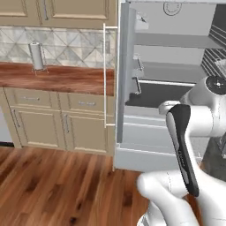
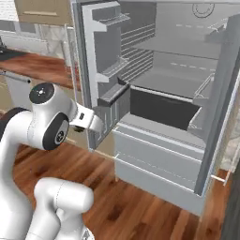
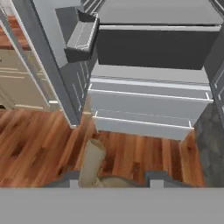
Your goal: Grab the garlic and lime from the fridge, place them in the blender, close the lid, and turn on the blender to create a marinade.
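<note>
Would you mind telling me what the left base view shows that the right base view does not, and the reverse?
Left base view alone: a paper towel roll standing on the wooden counter, and beige drawers beneath it. Right base view alone: the fridge's right-hand door open, seen nearly edge-on, and the lower freezer drawers in full. Both share the open fridge with its grey shelves, its left door swung open with door bins, the wooden floor, and the robot's white arm.
</note>
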Controlling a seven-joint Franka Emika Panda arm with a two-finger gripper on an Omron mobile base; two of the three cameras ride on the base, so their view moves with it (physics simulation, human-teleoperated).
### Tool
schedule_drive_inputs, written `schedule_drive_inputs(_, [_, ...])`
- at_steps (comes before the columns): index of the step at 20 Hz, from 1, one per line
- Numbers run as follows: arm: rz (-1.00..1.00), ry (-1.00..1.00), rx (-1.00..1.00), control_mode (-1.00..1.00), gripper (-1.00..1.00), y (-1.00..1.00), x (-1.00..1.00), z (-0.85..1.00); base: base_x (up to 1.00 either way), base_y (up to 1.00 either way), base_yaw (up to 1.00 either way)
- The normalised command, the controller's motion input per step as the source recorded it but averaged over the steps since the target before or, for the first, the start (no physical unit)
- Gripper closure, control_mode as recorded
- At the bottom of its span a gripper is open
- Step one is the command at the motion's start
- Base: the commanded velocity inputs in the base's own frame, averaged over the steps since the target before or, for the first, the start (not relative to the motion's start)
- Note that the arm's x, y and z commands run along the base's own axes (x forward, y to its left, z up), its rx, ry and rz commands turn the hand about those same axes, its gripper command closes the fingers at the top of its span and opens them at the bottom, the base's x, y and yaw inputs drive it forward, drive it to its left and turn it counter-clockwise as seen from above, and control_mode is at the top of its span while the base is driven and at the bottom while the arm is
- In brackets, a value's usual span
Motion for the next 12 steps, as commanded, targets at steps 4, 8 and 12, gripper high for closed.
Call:
schedule_drive_inputs(4, [0.0, 0.0, 0.0, 1.0, 1.0, 0.0, 0.0, 0.0, -0.54, 0.03, 0.95])
schedule_drive_inputs(8, [0.0, 0.0, 0.0, 1.0, 1.0, 0.0, 0.0, 0.0, -0.11, 0.26, 1.0])
schedule_drive_inputs(12, [0.0, 0.0, 0.0, 1.0, 1.0, 0.0, 0.0, 0.0, -0.01, 0.46, 0.95])
